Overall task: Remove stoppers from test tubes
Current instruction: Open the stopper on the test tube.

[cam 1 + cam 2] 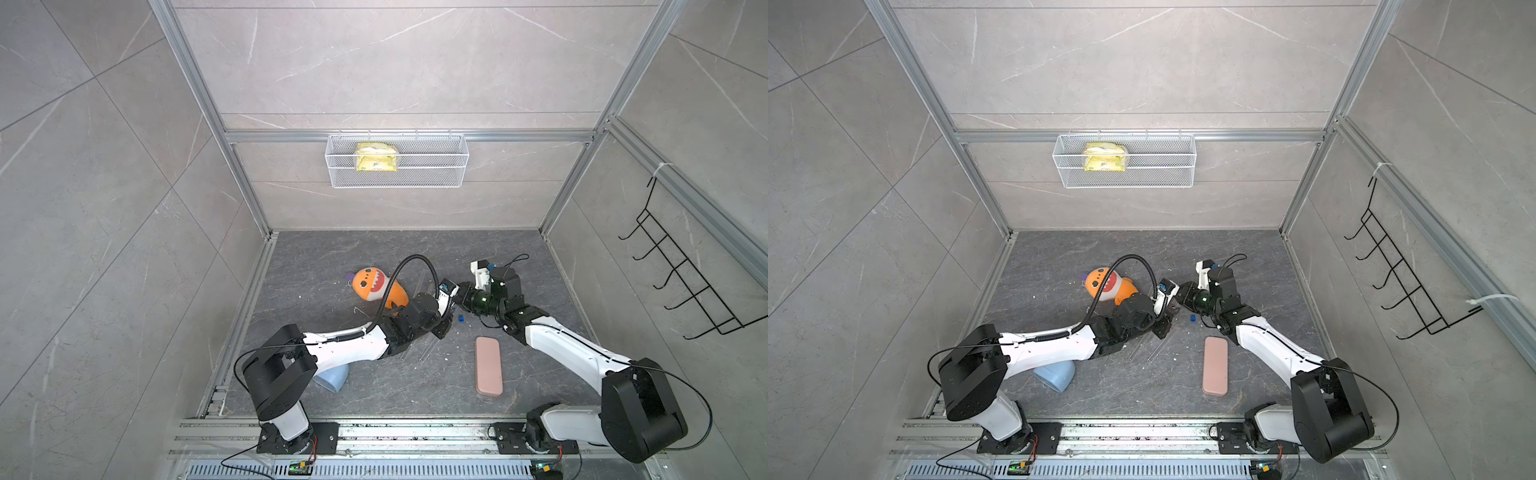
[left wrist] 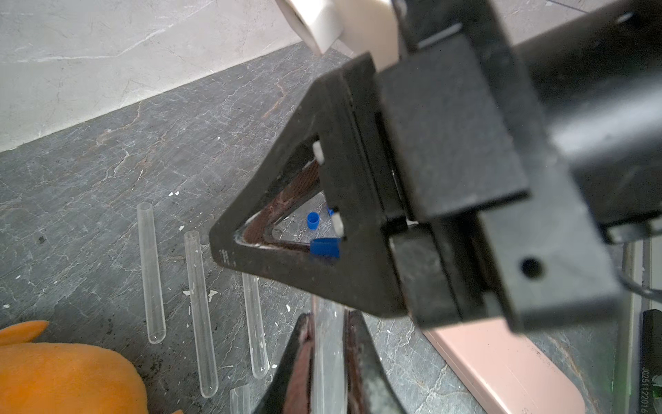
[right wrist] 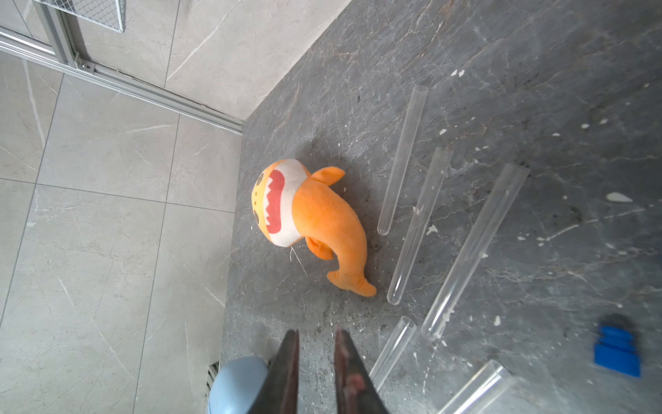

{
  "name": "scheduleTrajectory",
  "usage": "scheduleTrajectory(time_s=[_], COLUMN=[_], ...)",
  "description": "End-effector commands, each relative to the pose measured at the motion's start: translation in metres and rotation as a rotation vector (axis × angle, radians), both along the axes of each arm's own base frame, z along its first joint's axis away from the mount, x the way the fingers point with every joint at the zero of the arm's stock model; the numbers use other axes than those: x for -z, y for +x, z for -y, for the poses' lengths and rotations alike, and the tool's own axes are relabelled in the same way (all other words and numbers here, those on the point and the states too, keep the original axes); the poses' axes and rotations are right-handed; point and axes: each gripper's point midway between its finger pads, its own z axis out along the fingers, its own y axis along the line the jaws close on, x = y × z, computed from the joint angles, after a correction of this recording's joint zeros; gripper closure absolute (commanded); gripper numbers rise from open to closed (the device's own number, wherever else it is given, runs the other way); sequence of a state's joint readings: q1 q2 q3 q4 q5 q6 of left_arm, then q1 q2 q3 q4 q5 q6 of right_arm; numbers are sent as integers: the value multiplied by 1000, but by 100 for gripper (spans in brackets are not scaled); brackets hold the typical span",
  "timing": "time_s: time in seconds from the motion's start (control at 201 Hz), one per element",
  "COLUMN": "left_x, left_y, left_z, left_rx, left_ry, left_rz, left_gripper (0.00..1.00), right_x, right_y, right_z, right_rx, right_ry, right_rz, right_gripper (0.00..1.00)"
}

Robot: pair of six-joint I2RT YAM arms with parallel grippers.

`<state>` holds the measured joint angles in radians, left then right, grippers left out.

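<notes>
My left gripper [image 2: 329,314] is shut on a clear test tube [image 2: 327,358], which runs up between its fingers and behind my right gripper [image 2: 229,247]. In both top views the two grippers meet mid-table, left [image 1: 449,312] and right [image 1: 459,297]. In its own wrist view the right gripper [image 3: 316,330] stands narrowly open with nothing between its fingers. A blurred blue stopper [image 3: 617,353] shows beside it and against its finger frame [image 2: 325,248]; resting or falling, I cannot tell. Another stopper [image 2: 312,220] lies on the table [image 1: 460,318]. Several open test tubes [image 3: 419,229] lie side by side.
An orange shark plush [image 1: 376,286] lies left of the grippers, close to the loose tubes. A pink case [image 1: 489,365] lies front right. A light blue cup [image 1: 332,377] sits under the left arm. White crumbs dot the table. A wire basket [image 1: 397,183] hangs on the back wall.
</notes>
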<state>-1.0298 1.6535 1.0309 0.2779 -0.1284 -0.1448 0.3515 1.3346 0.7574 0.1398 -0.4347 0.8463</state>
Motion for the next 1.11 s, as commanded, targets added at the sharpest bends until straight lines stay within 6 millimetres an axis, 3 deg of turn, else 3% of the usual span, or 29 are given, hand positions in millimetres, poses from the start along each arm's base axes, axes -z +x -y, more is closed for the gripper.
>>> scheduleTrajectory(time_s=[0.0,0.468,1.1], left_x=[-39,-34,-30], left_y=[3,3,2], left_z=[1,-1,-2], left_rx=[-2,-9,-11], left_ry=[-77,-75,-67], left_rz=[71,59,51], left_gripper=[94,95,96], right_x=[-14,-21,-23], right_y=[5,6,7], right_z=[-4,0,2], right_rx=[2,21,29], right_ry=[17,10,-4], right_rz=[35,52,60], right_gripper=[78,75,83])
